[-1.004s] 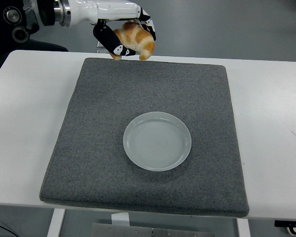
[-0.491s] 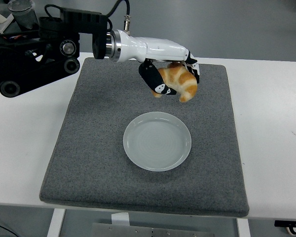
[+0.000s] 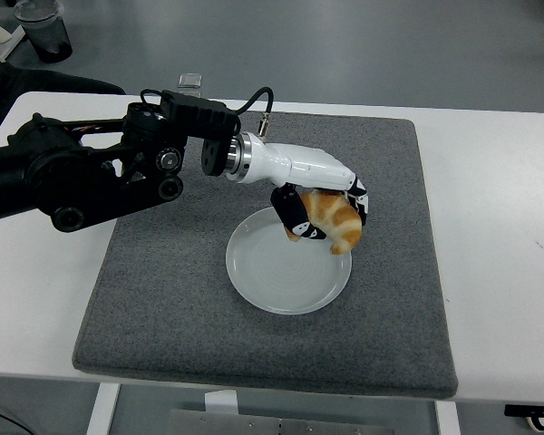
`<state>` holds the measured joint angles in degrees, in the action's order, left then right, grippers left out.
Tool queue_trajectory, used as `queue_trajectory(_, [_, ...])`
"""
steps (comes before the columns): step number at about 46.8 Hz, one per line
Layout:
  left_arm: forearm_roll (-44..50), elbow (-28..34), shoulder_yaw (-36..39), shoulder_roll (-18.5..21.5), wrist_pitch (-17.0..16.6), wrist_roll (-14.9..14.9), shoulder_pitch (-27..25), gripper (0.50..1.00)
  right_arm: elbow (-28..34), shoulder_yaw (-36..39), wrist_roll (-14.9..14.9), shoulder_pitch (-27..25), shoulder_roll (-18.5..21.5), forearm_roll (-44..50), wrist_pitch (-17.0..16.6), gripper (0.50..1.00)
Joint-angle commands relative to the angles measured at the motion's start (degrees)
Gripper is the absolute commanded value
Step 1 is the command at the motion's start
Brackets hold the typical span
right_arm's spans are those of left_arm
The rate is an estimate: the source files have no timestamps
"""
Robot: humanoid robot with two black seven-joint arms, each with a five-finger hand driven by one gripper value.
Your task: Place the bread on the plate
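Note:
The bread is a golden croissant held in my left hand. The hand's black and white fingers are curled around it. The hand holds the croissant just above the far right part of the pale plate. The croissant's lower tip is close to the plate's rim; I cannot tell if it touches. The plate sits in the middle of the grey mat. My left arm reaches in from the left edge. My right arm is out of view.
The grey mat covers most of the white table. A dark cup stands beyond the table at the top left. A small object shows at the table's far edge.
My left hand has carried the croissant from beyond the mat's far edge toward me and to the right, and lowered it over the plate.

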<state>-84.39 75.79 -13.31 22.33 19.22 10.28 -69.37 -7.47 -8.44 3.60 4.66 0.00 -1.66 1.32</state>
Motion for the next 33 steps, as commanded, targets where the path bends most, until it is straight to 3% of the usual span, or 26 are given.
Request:
queue_trajectory(1, [-1.1,-0.3,0.2,0.0,-0.1,0.0,1.2,0.500,0.0,0.0,0.0,0.0,0.0,0.0,0.0,0.930])
queue_trajectory(33, [-8.3,-0.6,2.6,0.1,-0.1,-0.1,5.9,0.500,0.0,0.0,0.0,0.0,0.0,0.0,0.0,0.932])
